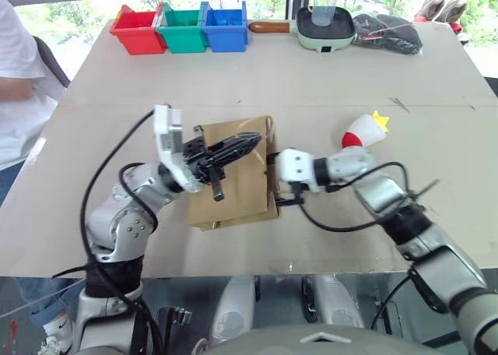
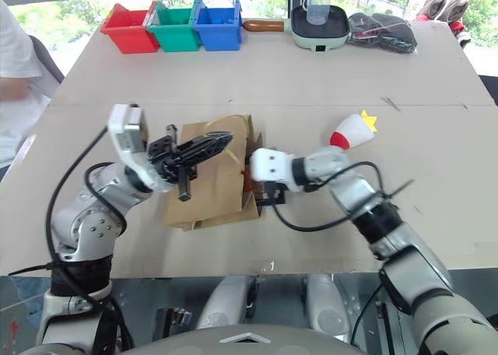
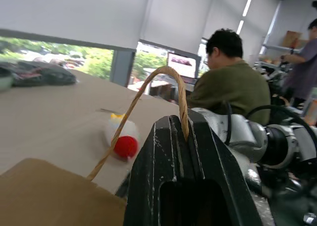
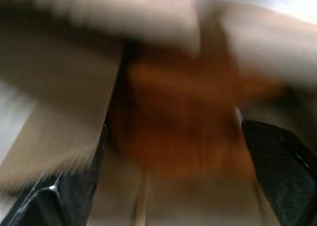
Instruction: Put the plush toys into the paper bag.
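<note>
Paper bag [image 1: 237, 176], brown, handle [image 3: 148, 107] clamped by left gripper [image 1: 233, 147]; right gripper [image 4: 168, 186] spread wide at its mouth.

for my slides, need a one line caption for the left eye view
Left gripper lifts the paper bag by its handle while the open right gripper reaches its mouth; white plush toy waits on the table.

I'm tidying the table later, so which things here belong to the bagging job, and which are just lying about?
Job: paper bag; white cone toy; bag handle.

Lying about: red bin; green bin; blue bin; pan; black bundle.
</note>
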